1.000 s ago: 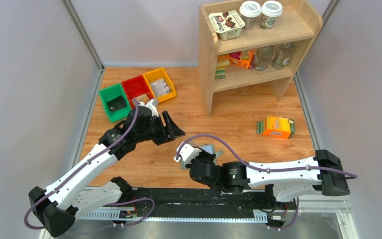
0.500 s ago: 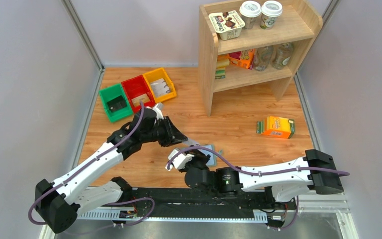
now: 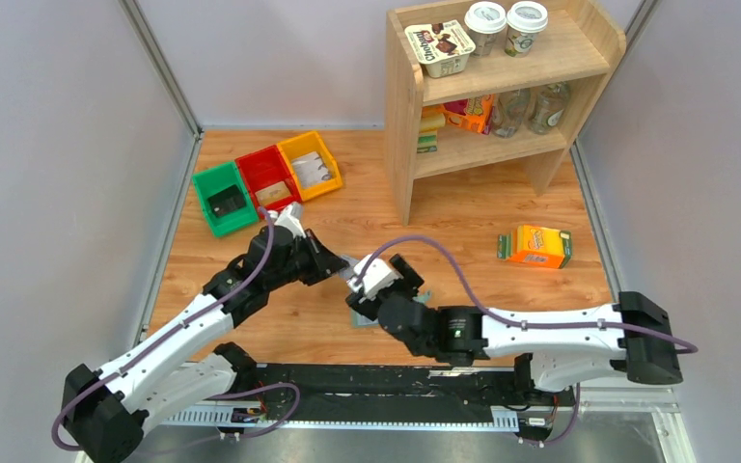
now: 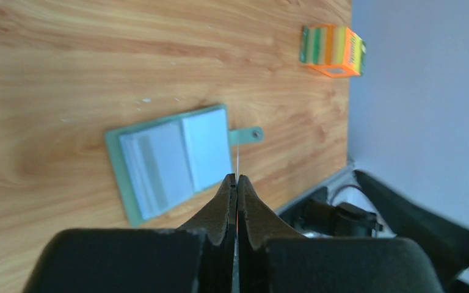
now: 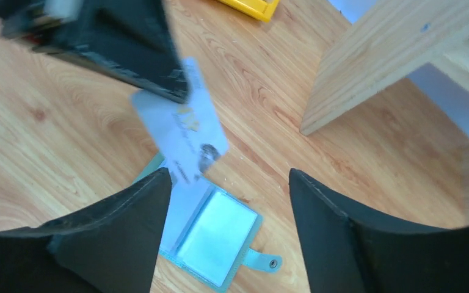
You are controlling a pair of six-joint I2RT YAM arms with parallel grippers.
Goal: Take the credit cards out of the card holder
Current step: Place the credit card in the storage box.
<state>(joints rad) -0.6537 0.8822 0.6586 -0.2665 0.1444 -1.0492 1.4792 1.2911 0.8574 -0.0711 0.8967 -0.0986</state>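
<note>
The card holder lies open and flat on the wooden table, pale blue-grey panels up, its tab pointing right. In the right wrist view the card holder sits below my open right gripper, which holds nothing. A white credit card hangs above the holder, pinched at one end by my left gripper. In the left wrist view my left gripper is shut on the credit card, seen edge-on. From above, my left gripper meets my right gripper, which hides most of the card holder.
Green, red and yellow bins stand at the back left. A wooden shelf with cups and bottles stands at the back right. An orange carton lies to the right.
My left gripper came in from the left and shut on the credit card. My right gripper, shut before, has opened and let the card go.
</note>
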